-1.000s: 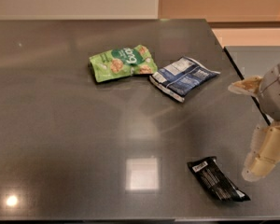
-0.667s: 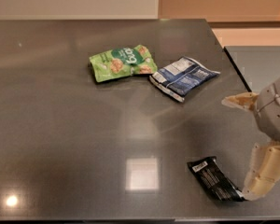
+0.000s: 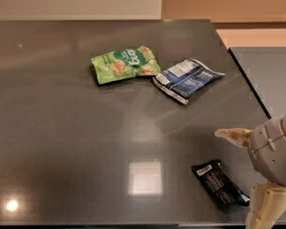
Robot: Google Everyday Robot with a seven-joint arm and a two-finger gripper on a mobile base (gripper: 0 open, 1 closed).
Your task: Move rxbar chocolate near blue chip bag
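On the far left of the group, a green snack bag (image 3: 125, 64) lies flat on the dark glossy table (image 3: 62, 128). Just to its right, close enough that their edges seem to meet, is the blue chip bag (image 3: 187, 78), crumpled, with its white label facing up. Well apart from both, near the table's front edge, lies the rxbar chocolate (image 3: 220, 183), flat and angled, barcode end toward the left. Furthest right is the gripper (image 3: 236, 178), spread wide and grasping nothing. 1 finger (image 3: 232, 135) points left above the bar, and the other hangs down just beside the bar's right end.

The risks from here look fairly plain:

1. The thin wrapper sits flat on a slick surface, so closing fingers may skate over it or push it away.
2. A sideways nudge from the lower finger could slide the bar off the nearby front edge.
3. With the 2 bags so close together, a careless drop could land nearer the green one.
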